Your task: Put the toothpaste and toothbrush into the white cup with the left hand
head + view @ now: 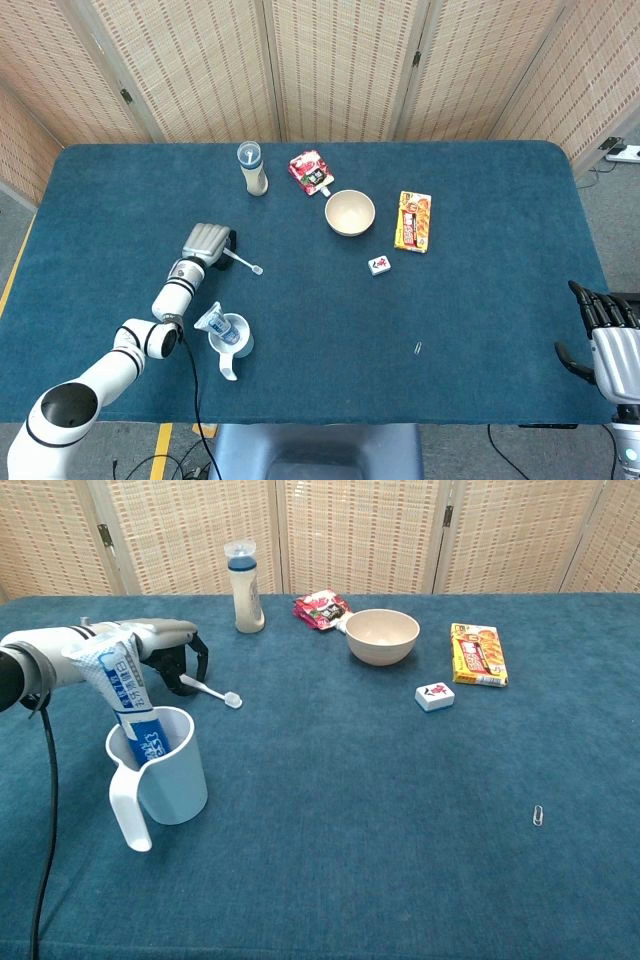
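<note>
Item: toothbrush (243, 262), lying on the cloth, handle end under my left hand (205, 243), bristle end pointing away from it.

Left hand: fingers curling down over the handle; I cannot tell whether they are actually clamping it yet.

White cup (168, 772): just nearer me than the hand, toothpaste tube (126, 694) already standing in it.

Right hand (607, 335): idling off the table edge, fingers apart, holding nothing.

Method, my judgement: I am aiming to pinch the handle firmly, lift clear, then lower it handle-first beside the tube.

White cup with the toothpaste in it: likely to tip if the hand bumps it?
Possibly. The toothpaste stands tall and leans out of the white cup, likely raising its balance point. The cup looks like light plastic, so a nudge from the left hand would probably slide or topple it.
</note>
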Robot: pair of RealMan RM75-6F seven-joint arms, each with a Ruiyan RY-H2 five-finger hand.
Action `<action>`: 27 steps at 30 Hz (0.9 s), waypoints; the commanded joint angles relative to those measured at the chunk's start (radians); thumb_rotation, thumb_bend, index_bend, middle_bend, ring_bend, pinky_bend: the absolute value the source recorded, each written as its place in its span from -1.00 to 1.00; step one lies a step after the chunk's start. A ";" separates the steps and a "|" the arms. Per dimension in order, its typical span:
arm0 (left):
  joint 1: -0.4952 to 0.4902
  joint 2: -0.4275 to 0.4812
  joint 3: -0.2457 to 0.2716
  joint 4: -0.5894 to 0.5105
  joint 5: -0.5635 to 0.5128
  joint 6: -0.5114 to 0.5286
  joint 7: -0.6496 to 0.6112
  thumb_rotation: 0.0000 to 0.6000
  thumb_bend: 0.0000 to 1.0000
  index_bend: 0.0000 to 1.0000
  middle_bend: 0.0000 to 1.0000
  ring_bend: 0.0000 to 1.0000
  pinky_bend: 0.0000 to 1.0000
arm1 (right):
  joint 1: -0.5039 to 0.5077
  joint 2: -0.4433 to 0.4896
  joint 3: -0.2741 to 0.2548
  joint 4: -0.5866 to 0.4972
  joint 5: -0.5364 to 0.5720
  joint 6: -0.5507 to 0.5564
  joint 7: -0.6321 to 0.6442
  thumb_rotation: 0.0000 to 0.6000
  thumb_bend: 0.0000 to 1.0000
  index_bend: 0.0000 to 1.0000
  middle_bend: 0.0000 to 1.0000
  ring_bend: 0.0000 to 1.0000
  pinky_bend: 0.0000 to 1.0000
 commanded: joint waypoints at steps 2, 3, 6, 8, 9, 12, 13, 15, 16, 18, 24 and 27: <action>0.001 -0.005 -0.002 0.005 0.009 0.001 -0.004 1.00 -0.22 0.09 1.00 0.84 0.97 | 0.001 0.000 0.000 0.000 0.000 -0.001 0.001 1.00 -0.61 -1.00 -0.65 -0.64 -0.64; 0.001 -0.008 -0.002 0.007 0.011 -0.001 -0.004 1.00 -0.22 0.09 1.00 0.84 0.97 | 0.001 0.000 0.000 0.001 0.001 -0.002 0.001 1.00 -0.61 -1.00 -0.65 -0.64 -0.64; 0.001 -0.016 -0.006 0.015 0.014 0.001 -0.008 1.00 -0.22 0.12 1.00 0.85 0.97 | 0.000 -0.001 0.000 0.002 0.002 -0.002 0.001 1.00 -0.61 -1.00 -0.64 -0.63 -0.64; 0.001 -0.020 -0.009 0.019 0.017 0.003 -0.010 1.00 -0.22 0.15 1.00 0.85 0.97 | -0.001 -0.001 0.000 0.003 0.002 -0.001 0.002 1.00 -0.61 -1.00 -0.64 -0.63 -0.64; 0.001 -0.022 -0.010 0.022 0.019 0.003 -0.011 1.00 -0.22 0.16 1.00 0.86 0.97 | -0.001 -0.001 0.000 0.003 0.003 -0.001 0.003 1.00 -0.61 -1.00 -0.64 -0.63 -0.64; 0.000 -0.025 -0.016 0.024 0.022 0.007 -0.018 1.00 -0.22 0.20 1.00 0.86 0.97 | -0.002 0.000 0.000 0.004 0.003 0.000 0.003 1.00 -0.61 -1.00 -0.64 -0.63 -0.64; 0.001 -0.024 -0.019 0.022 0.023 0.011 -0.022 1.00 -0.22 0.21 1.00 0.86 0.97 | -0.002 0.000 0.000 0.003 0.002 0.001 0.003 1.00 -0.61 -1.00 -0.64 -0.63 -0.64; 0.004 -0.019 -0.024 0.014 0.026 0.017 -0.034 1.00 -0.22 0.23 1.00 0.86 0.97 | -0.003 0.000 0.000 0.003 0.001 0.002 0.004 1.00 -0.61 -1.00 -0.64 -0.63 -0.64; 0.006 -0.014 -0.026 0.007 0.029 0.023 -0.041 1.00 -0.22 0.25 1.00 0.87 0.97 | -0.003 0.000 0.000 0.003 0.001 0.002 0.004 1.00 -0.61 -1.00 -0.64 -0.63 -0.64; 0.011 -0.003 -0.029 -0.007 0.033 0.029 -0.052 1.00 -0.22 0.26 1.00 0.87 0.98 | -0.003 -0.001 0.000 0.004 0.000 0.003 0.004 1.00 -0.61 -1.00 -0.64 -0.63 -0.64; 0.036 0.044 -0.032 -0.069 0.044 0.051 -0.078 1.00 -0.21 0.28 1.00 0.87 0.98 | -0.002 -0.004 0.000 0.006 -0.006 0.005 0.008 1.00 -0.61 -1.00 -0.64 -0.63 -0.64; 0.053 0.077 -0.042 -0.114 0.039 0.065 -0.097 1.00 -0.21 0.28 1.00 0.87 0.98 | -0.002 -0.004 -0.001 0.006 -0.010 0.007 0.009 1.00 -0.61 -1.00 -0.64 -0.63 -0.64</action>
